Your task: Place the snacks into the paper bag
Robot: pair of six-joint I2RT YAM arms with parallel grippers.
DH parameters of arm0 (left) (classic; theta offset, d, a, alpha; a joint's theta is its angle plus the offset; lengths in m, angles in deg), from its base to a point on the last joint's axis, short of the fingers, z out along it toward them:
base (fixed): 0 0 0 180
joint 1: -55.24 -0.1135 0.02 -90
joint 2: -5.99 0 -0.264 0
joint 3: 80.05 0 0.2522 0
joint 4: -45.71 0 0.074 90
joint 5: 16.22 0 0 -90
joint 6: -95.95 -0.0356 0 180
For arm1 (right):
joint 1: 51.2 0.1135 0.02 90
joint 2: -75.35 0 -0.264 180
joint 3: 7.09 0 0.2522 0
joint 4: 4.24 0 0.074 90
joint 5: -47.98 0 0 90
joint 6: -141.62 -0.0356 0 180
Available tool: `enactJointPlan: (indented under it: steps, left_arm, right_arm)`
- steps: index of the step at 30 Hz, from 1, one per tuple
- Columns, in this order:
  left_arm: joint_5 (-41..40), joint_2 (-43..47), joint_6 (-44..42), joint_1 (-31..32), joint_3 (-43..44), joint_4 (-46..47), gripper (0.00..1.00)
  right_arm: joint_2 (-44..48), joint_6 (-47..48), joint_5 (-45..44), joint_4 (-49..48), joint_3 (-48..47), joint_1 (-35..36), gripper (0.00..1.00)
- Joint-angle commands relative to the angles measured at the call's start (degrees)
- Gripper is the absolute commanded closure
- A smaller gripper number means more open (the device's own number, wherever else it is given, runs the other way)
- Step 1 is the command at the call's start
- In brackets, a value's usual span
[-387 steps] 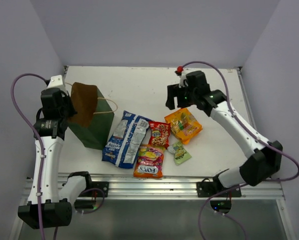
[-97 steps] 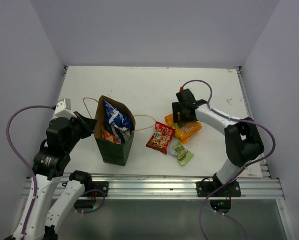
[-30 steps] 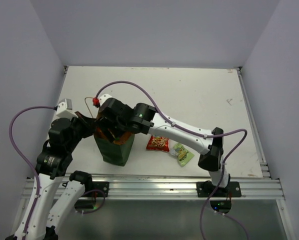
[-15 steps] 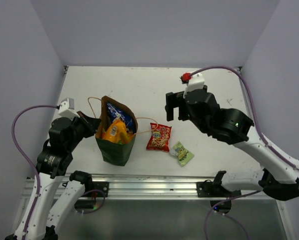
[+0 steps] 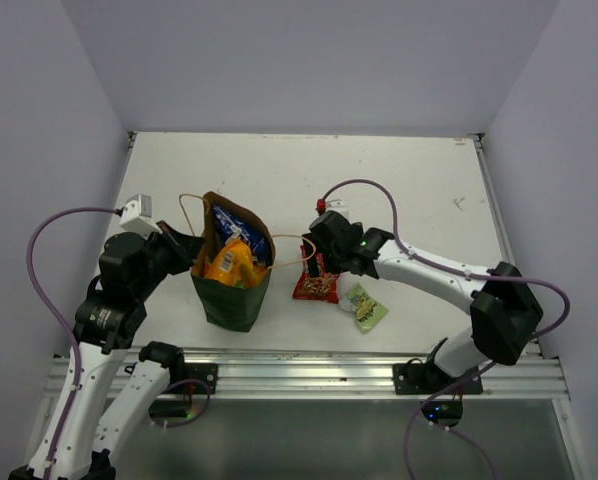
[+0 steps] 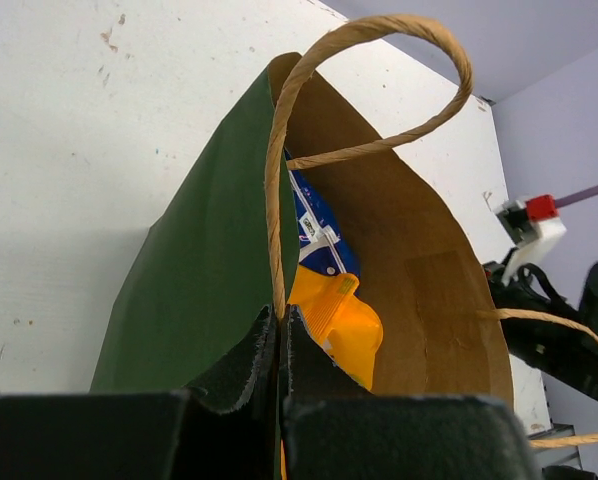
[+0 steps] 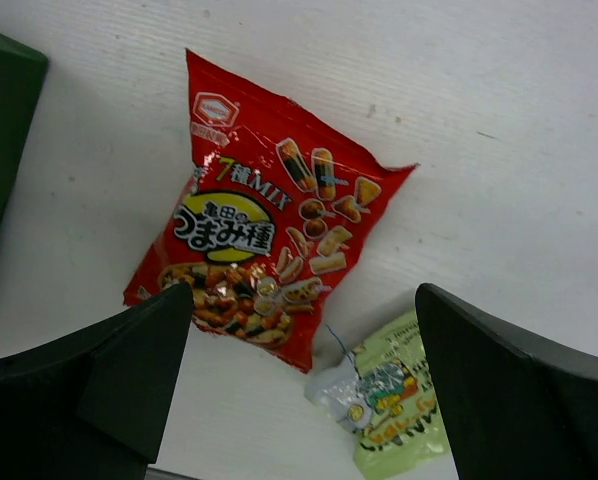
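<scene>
Green-sided paper bag (image 5: pixel 229 290) upright, left of centre, rim pinched fast in the fully closed left gripper (image 6: pixel 279 335); blue-and-white packet (image 6: pixel 314 225) and orange packet (image 6: pixel 339 320) inside. Right gripper (image 7: pixel 304 290) spread wide and empty, poised above the red packet (image 7: pixel 264 265), with the light-green packet (image 7: pixel 394 400) just near-right of it. Risks: closing off-centre and dragging the light-green one along, losing the glossy film mid-lift, or bumping the bag wall and tipping it.
</scene>
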Motion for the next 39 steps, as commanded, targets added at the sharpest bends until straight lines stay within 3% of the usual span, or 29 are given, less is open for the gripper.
enactJointPlan:
  steps: [1, 8, 10, 11, 12, 14, 15, 19, 24, 28, 31, 39]
  left_arm:
    - [0.6, -0.08, -1.25, 0.43, 2.05, 0.83, 1.0]
    - [-0.19, -0.07, -1.6, 0.34, 2.4, 0.57, 1.0]
    - [-0.36, -0.07, -1.6, 0.35, 2.49, 0.48, 1.0]
    - [-0.45, 0.01, -1.6, 0.34, 2.49, 0.48, 1.0]
    - [-0.45, -0.07, -1.6, 0.34, 2.49, 0.65, 1.0]
    - [-0.45, -0.16, -1.6, 0.35, 2.31, 0.92, 1.0]
    - [-0.19, -0.25, -1.6, 0.43, 2.22, 1.18, 1.0]
    - [0.51, -0.42, -1.16, 0.43, 1.35, 2.5, 1.0]
    - [0.86, -0.42, -0.99, 0.35, 0.73, 3.2, 1.0]
    - [1.22, -0.51, -0.46, 0.35, 0.29, 3.73, 1.0]
    - [1.22, -0.51, -0.28, 0.43, 0.29, 3.73, 1.0]
    - [0.08, 0.71, 0.16, 0.43, 0.73, 2.33, 1.0]
  right_arm:
    - [-4.71, -1.97, 6.26, -10.82, 0.85, -1.37, 0.02]
    - [-15.09, -3.55, 12.51, -12.69, 1.55, -1.46, 0.07]
    - [-15.54, -3.12, 12.43, -11.99, 2.51, -1.47, 0.21]
    - [-14.49, -3.03, 12.08, -11.55, 2.87, -1.55, 0.31]
    - [-13.61, -2.94, 10.86, -11.02, 3.22, -1.55, 0.49]
    - [-10.02, -2.15, 9.01, -7.87, 2.61, -1.38, 0.64]
    - [-8.78, -1.28, 7.78, -6.11, 1.82, -1.38, 0.78]
    - [-1.14, 2.41, -1.6, 10.02, -10.08, -1.03, 0.99]
    - [4.24, 7.25, -3.84, 18.42, -30.93, -0.85, 1.0]
    - [-2.49, 10.24, 5.28, 20.36, -53.75, 0.02, 1.0]
    - [-8.83, 9.55, 11.89, 20.1, -62.84, 1.86, 1.0]
    - [-18.43, 7.35, 19.71, 14.92, -59.1, 12.58, 1.0]
